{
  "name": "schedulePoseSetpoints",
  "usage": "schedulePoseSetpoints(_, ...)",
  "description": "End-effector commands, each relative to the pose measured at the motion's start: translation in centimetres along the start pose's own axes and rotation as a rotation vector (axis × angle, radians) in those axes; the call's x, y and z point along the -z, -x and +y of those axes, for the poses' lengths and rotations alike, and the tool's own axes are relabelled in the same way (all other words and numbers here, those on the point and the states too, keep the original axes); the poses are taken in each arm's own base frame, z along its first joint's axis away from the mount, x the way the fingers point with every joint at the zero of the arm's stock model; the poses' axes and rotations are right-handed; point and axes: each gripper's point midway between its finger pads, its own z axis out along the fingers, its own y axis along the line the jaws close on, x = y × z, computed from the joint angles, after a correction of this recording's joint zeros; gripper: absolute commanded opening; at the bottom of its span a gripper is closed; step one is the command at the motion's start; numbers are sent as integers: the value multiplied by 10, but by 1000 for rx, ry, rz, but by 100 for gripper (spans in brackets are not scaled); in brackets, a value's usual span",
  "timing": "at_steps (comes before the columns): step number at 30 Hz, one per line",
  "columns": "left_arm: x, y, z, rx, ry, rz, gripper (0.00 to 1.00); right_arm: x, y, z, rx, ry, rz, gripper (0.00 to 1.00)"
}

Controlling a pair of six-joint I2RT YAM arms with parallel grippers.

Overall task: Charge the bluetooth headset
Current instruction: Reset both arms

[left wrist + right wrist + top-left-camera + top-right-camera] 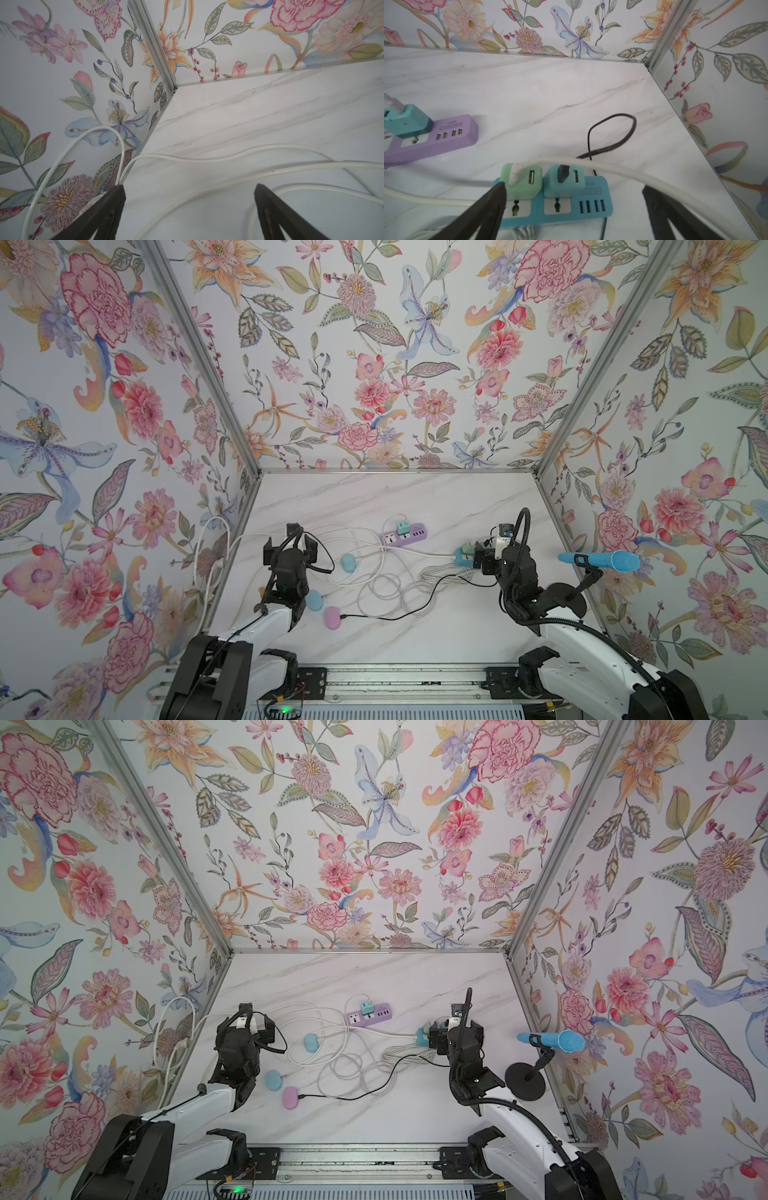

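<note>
A pink oval headset case (332, 617) lies near the table's front left, with a black cable (415, 608) in its side. That cable runs to a black plug (563, 174) seated in a teal adapter (564, 185) on the blue power strip (591, 207). Two blue oval cases (314, 600) (348, 563) lie nearby, the farther one on a white cable. My left gripper (289, 549) (189, 187) hangs open over white cables, holding nothing. My right gripper (482, 559) (574, 186) stands open well above the blue strip.
A purple power strip (405, 534) with a teal adapter lies at mid-table. Loose white cable loops (386, 589) sprawl across the middle. A blue microphone (602, 561) on a black stand (524, 1080) is at the right wall. Floral walls enclose three sides.
</note>
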Motion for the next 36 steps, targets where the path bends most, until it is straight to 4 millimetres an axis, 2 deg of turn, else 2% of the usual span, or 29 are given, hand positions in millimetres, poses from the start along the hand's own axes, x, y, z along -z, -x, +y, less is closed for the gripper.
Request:
schedulePoseSetpoints(1,-6,23,-5,68,-25,-144,100,-7,5,-29,-31,-126,-2,99)
schedulePoseSetpoints(4,-25,27,-25,-1,-95,-128,100,-20,6,-41,-40,-148,-15,99)
schedulePoseSetpoints(7,-42,26,-37,-77,-130,-96,100,-35,-8,-58,-29,-211,-40,99)
schedulePoseSetpoints(8,-42,28,-39,-83,-140,-121,100,-42,-18,-60,-34,-214,-29,99)
schedulePoseSetpoints(10,-49,24,-31,-46,-130,-92,100,-57,-24,-63,-54,-196,30,99)
schedulePoseSetpoints(14,-34,22,-10,66,-151,-187,100,-70,-4,-61,-86,-162,-90,99)
schedulePoseSetpoints(16,-18,21,3,114,-113,-269,100,-82,-4,-57,-46,-145,-56,99)
schedulePoseSetpoints(18,-10,4,10,133,-81,-244,100,-89,0,-51,-18,-104,-51,99)
schedulePoseSetpoints(19,-11,2,13,140,-64,-233,100,-87,3,-51,-5,-104,-87,99)
schedulePoseSetpoints(21,-14,5,15,141,-50,-237,100,-78,-4,-68,-75,-151,-184,99)
schedulePoseSetpoints(22,-20,0,13,136,-50,-202,100,-77,-17,-69,-104,-117,-158,99)
schedulePoseSetpoints(24,-19,3,13,132,-46,-211,100,-75,-13,-69,-91,-118,-209,99)
schedulePoseSetpoints(25,-20,0,12,129,-50,-198,100,-79,-17,-64,-84,-94,-157,99)
schedulePoseSetpoints(29,-19,1,11,117,-39,-202,100,-80,-15,-61,-76,-70,-165,99)
schedulePoseSetpoints(30,-19,-1,9,108,-51,-196,100,-80,-15,-61,-77,-72,-166,99)
schedulePoseSetpoints(33,-21,11,2,83,-59,-223,100,-80,-15,-61,-77,-71,-169,99)
schedulePoseSetpoints(36,-28,10,-8,65,-112,-203,100,-80,-15,-61,-77,-72,-170,99)
